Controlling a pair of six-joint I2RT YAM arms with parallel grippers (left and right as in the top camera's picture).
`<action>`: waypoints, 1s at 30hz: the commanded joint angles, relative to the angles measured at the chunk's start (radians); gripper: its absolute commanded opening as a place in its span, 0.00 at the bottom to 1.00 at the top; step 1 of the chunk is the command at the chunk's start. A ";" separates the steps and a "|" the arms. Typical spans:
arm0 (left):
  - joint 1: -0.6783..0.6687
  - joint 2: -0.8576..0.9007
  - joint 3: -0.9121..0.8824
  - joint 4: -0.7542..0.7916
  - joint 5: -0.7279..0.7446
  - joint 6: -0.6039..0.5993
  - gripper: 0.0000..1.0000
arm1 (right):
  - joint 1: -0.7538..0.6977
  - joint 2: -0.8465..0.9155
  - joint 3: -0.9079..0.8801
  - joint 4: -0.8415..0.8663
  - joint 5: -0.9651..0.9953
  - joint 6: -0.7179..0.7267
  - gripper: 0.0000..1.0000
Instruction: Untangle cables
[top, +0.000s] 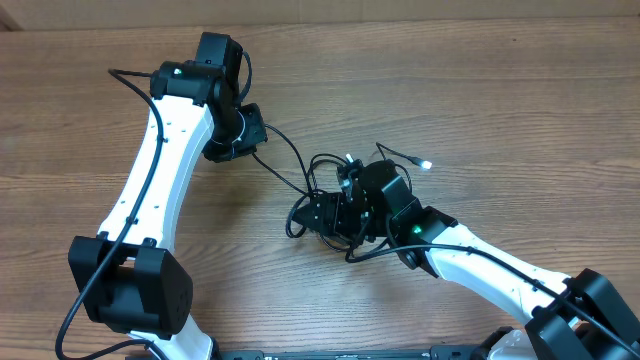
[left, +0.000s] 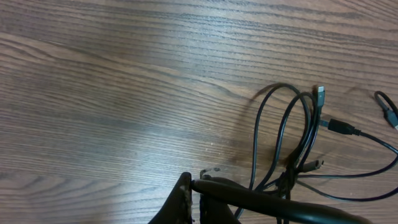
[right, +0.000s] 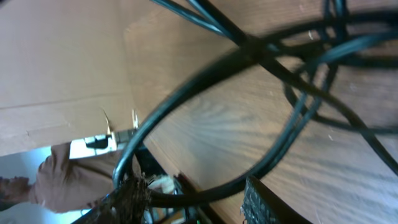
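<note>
Because the knot of the cables (top: 318, 190) sits right under your right gripper (top: 330, 212), the coming move turns on the line between that knot and your left gripper (top: 243, 140). In the overhead view the tangle lies at about 4 o'clock from the left gripper and well apart from it. One strand (top: 278, 168) runs along that same 10-to-4 axis across the bare table (top: 480, 90).

Your left gripper looks pinched shut on the near end of that strand. In the left wrist view the cord leaves right beside the finger at the bottom edge and heads toward 3 o'clock, where the looped cables (left: 292, 143) lie. The second finger is hidden, so treat that grip as likely, not certain.

Your right gripper (right: 193, 199) has its jaws apart. Its own camera shows the fingers (right: 132, 198) standing wide, with a loop of the cables (right: 205, 87) arching between them and more cords crossing above.

The right arm is plainly the nearer one to the knot. A loose plug tip (top: 424, 163) trails off at about 2 o'clock from it. I'd judge that pulling toward 10 o'clock with the left only helps once the right has closed on the bundle.
</note>
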 joint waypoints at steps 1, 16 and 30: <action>0.002 -0.009 -0.006 0.005 0.012 -0.014 0.04 | 0.006 -0.005 0.006 0.050 0.045 0.008 0.49; 0.002 -0.009 -0.006 0.007 0.004 -0.014 0.04 | -0.130 -0.006 0.006 0.119 -0.326 0.008 0.50; 0.002 -0.009 -0.015 0.009 0.010 -0.042 0.04 | -0.087 -0.005 0.006 0.139 -0.208 0.011 0.58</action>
